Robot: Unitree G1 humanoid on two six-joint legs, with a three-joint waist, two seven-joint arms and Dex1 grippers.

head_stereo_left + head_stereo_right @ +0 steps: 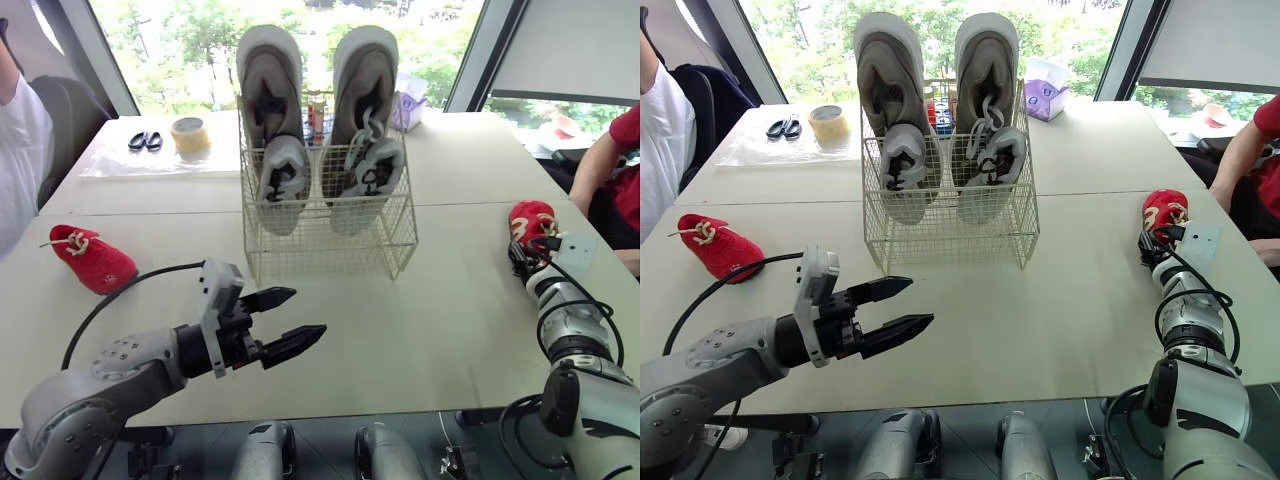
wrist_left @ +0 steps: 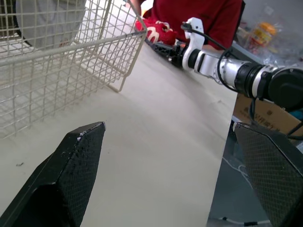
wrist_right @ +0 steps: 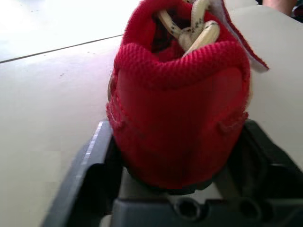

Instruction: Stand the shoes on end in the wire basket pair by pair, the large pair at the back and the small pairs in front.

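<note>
Heel of red shoe clamped in right end effector, toe away | left end effector open

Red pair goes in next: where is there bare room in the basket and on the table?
Basket: the strip between the small grey shoes and the front wire is bare; behind them it is packed. Table: free before the basket, between left gripper and right red shoe; tape and scissors crowd the far left.
</note>
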